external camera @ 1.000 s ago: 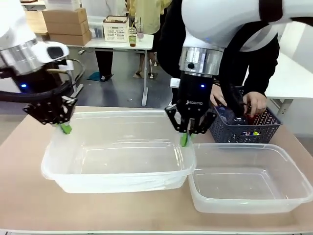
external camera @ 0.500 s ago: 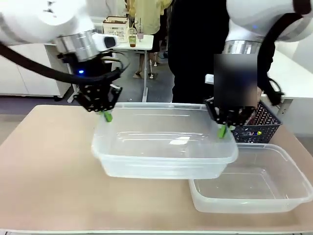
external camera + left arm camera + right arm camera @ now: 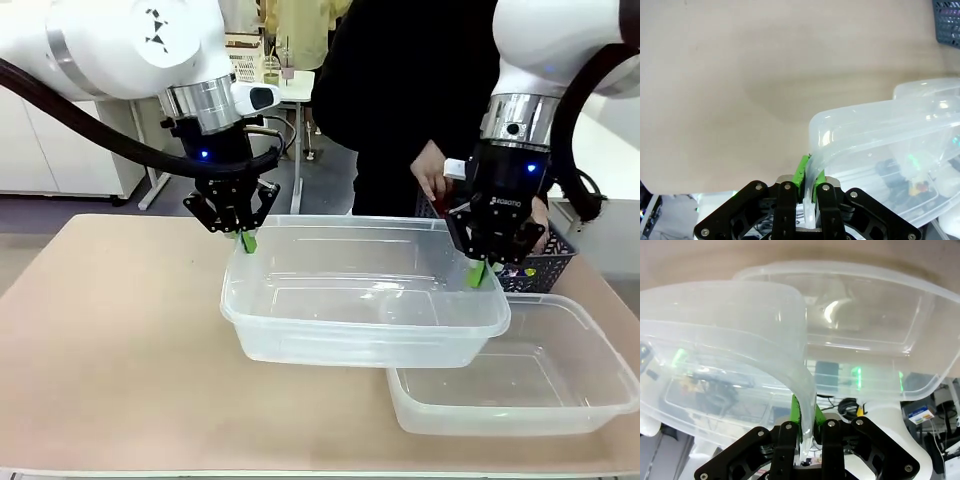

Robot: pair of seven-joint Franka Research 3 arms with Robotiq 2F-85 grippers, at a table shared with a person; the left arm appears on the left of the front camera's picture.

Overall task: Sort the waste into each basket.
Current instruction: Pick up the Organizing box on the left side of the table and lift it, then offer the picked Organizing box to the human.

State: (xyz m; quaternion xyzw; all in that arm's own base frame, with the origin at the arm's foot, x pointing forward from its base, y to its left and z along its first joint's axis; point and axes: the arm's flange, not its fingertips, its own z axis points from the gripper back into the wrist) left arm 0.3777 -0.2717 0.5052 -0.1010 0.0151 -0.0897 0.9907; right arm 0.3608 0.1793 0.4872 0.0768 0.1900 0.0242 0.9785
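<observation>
A clear plastic tub [image 3: 365, 300] hangs above the table, held at both ends. My left gripper [image 3: 247, 240] is shut on its left rim [image 3: 812, 172]. My right gripper [image 3: 478, 272] is shut on its right rim [image 3: 807, 390]. A second clear tub [image 3: 510, 380] rests on the table at the right, partly under the lifted one, and shows in the right wrist view [image 3: 865, 315]. No cans or bottles can be made out clearly; the tubs look empty.
A dark blue-grey lattice basket [image 3: 540, 262] stands behind the tubs at the far right, with a person's hand [image 3: 432, 180] by it. The person in black stands at the far side. Bare table [image 3: 110, 330] lies to the left.
Both arms have carried the held tub to the right, and it now hangs over the left part of the second tub. The person's hands stayed by the lattice basket.
</observation>
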